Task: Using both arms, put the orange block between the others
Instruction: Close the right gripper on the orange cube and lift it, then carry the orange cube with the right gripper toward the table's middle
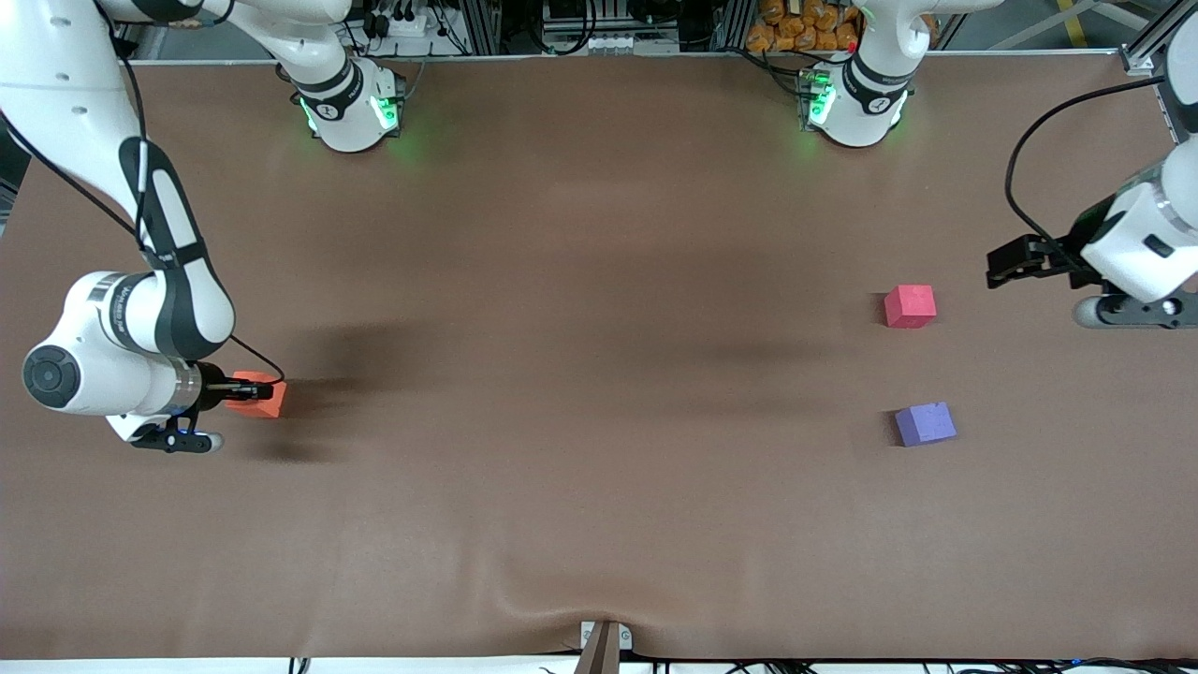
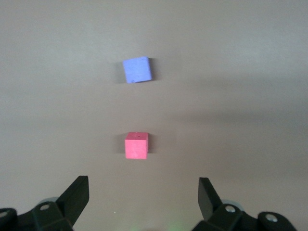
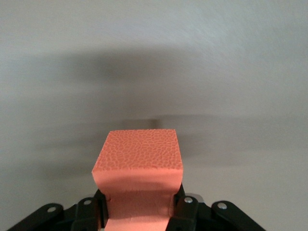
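Orange block [image 1: 265,394] hangs above the brown worktop [image 1: 580,374] at the right arm's end, squeezed tight in the right pincer [image 1: 245,393]. The red cube [image 1: 910,306] and purple cube [image 1: 925,423] lie well apart from it, at the left arm's end, so it must cross the whole worktop. The left pincer [image 1: 1006,266] waits near the red cube, fingers wide apart. Only the right wrist view shows the foam pinched in.

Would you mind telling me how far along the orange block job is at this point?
Done: the right gripper is shut on the orange block, squeezing its sides, at the right arm's end of the table. In hand: only that grasp. Left: bringing it into the gap between the pink-red cube and the purple cube, which stand apart. The left gripper waits open near the pink-red cube.
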Controlling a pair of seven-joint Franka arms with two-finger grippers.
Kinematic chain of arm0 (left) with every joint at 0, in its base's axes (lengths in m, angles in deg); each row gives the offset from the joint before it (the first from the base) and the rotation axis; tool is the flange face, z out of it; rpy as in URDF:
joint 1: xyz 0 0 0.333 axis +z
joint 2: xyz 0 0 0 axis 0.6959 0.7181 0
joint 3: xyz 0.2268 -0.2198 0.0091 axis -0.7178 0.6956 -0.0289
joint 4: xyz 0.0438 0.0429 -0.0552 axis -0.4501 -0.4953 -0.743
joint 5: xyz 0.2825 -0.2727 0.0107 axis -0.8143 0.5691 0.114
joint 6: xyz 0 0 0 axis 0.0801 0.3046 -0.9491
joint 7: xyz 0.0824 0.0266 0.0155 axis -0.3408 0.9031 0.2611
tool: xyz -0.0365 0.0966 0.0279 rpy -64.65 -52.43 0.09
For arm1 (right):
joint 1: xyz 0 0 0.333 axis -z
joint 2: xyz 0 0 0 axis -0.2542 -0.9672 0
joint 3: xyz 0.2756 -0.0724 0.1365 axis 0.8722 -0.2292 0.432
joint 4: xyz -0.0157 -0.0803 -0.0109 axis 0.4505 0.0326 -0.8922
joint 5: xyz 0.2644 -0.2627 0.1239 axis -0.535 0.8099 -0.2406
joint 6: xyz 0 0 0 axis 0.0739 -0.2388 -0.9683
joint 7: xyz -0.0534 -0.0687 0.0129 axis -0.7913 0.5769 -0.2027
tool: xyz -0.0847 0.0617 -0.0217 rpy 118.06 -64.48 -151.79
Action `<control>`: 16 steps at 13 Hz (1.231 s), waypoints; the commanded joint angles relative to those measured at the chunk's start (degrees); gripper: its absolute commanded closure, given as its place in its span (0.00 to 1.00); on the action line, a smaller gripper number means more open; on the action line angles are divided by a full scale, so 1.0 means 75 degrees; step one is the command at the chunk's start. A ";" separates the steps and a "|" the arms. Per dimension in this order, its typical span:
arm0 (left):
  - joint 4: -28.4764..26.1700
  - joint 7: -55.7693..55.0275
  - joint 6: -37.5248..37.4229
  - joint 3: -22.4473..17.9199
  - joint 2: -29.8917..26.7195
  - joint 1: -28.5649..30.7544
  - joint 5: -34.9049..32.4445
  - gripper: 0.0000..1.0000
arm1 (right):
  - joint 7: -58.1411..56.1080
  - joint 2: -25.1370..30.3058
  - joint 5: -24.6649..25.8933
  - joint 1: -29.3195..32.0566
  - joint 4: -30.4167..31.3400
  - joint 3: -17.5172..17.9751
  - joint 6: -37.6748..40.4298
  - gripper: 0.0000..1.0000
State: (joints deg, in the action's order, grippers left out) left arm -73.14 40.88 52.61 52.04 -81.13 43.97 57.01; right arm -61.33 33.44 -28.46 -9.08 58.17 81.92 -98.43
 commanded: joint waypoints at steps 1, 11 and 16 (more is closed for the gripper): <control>0.0256 0.0096 -0.0075 0.0015 0.0035 0.0170 -0.0221 0.00 | 0.0029 0.0202 0.0015 -0.0621 -0.0488 0.0028 0.0575 0.83; 0.0267 0.0061 -0.0075 0.0026 -0.0036 0.0229 -0.0209 0.00 | 0.1231 -0.0418 -0.1544 -0.3585 -0.1426 0.0040 0.0542 0.83; 0.0267 0.0118 -0.0075 0.0026 -0.0024 0.0229 -0.0163 0.00 | 0.4067 -0.1167 -0.1497 -0.5178 -0.2573 0.0040 0.0390 0.84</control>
State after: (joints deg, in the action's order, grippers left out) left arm -71.83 40.90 52.61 52.03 -81.13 45.50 56.54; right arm -37.62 28.85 -39.34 -44.00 45.36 82.96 -95.70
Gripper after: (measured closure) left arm 0.000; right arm 0.480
